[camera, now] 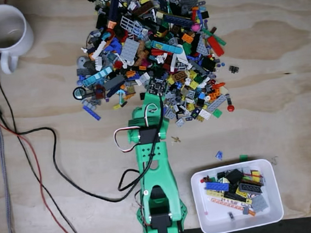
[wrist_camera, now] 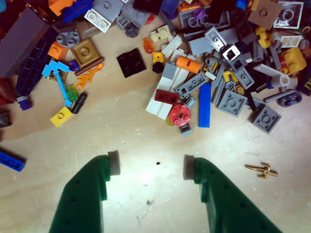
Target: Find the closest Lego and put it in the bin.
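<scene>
A big pile of mixed Lego pieces (camera: 154, 45) covers the top middle of the wooden table in the fixed view. My green gripper (camera: 154, 94) reaches up to the pile's lower edge. In the wrist view the gripper (wrist_camera: 151, 165) is open over bare wood, with nothing between its padded fingertips (wrist_camera: 113, 162). Just beyond them lie a red round piece (wrist_camera: 180, 114), a blue bar (wrist_camera: 205, 104) and white plates (wrist_camera: 163, 94). The white bin (camera: 198, 206) sits at the lower right, beside the arm's base, and holds several pieces.
A white mug (camera: 5, 29) stands at the top left. Black and red cables (camera: 33, 161) run down the left side. A small gold piece (wrist_camera: 261, 170) lies right of the fingers, a yellow brick (wrist_camera: 61, 116) left. Loose bits (camera: 219, 155) lie above the bin.
</scene>
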`<state>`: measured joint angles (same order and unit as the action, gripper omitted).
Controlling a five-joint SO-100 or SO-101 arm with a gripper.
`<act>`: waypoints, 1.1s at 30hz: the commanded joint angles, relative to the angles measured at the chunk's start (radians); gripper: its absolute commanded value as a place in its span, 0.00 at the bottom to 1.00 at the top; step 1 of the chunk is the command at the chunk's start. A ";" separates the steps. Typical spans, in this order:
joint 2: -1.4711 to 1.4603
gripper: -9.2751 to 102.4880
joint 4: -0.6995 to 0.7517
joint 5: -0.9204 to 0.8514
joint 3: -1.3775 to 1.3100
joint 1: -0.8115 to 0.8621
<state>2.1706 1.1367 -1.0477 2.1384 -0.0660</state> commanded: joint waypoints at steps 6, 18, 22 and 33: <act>0.069 0.25 -0.037 0.060 0.114 0.038; -0.037 0.23 -0.179 0.038 0.281 0.061; -0.115 0.24 -0.255 0.055 0.275 0.043; -0.293 0.23 -0.399 0.048 0.235 0.014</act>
<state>1.8791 0.7716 -0.9940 2.4298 -0.0476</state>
